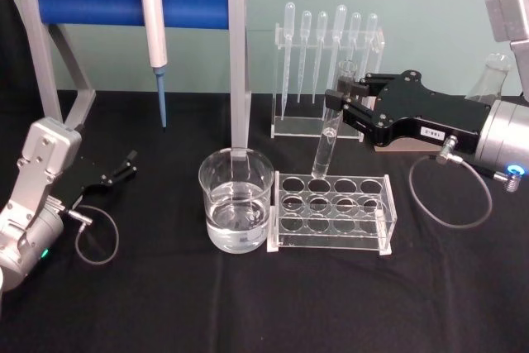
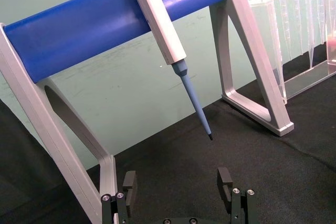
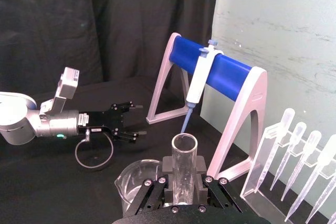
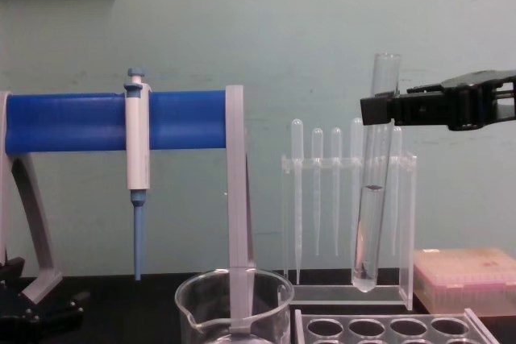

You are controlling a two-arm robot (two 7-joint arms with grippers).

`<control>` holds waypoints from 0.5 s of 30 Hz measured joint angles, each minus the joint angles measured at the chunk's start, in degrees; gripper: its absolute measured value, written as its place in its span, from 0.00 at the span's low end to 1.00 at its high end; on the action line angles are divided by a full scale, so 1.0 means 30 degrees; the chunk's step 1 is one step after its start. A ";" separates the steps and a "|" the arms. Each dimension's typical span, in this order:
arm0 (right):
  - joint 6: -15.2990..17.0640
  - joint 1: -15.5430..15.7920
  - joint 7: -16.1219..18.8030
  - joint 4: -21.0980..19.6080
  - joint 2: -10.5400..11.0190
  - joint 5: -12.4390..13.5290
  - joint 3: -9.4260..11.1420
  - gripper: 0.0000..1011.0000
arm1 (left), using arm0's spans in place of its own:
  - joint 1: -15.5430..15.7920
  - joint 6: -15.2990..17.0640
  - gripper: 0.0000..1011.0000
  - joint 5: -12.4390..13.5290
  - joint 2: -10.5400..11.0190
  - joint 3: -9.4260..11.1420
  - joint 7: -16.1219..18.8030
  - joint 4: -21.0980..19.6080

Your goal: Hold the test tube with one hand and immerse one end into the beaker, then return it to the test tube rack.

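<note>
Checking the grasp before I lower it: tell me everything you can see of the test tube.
The test tube is clear glass, with a round bottom and an open rim. The right gripper holds it just below the rim, jaws shut on it. It hangs slightly tilted, its bottom end clear above the rack.
</note>
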State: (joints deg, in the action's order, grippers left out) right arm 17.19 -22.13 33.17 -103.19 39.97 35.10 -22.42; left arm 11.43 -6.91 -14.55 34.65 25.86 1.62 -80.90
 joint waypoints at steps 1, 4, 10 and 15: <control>0.0000 0.0001 0.0000 0.0000 0.0000 0.0000 0.0000 0.24 | 0.0000 0.0000 0.99 0.0000 0.0000 0.0000 0.0000 0.0000; 0.0000 0.0000 0.0000 0.0000 0.0000 0.0000 0.0001 0.24 | 0.0000 0.0001 0.99 0.0001 0.0000 0.0000 0.0000 0.0000; 0.0000 0.0001 0.0000 0.0000 0.0000 0.0000 0.0001 0.24 | -0.0001 0.0001 0.99 0.0001 0.0000 0.0000 0.0000 0.0000; 0.0000 0.0001 0.0000 0.0000 0.0000 0.0000 0.0000 0.24 | -0.0001 0.0001 0.99 0.0000 0.0000 0.0000 0.0000 -0.0001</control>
State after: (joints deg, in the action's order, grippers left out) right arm 17.19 -22.13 33.17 -103.19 39.96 35.10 -22.42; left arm 11.43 -6.91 -14.55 34.65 25.86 1.62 -80.90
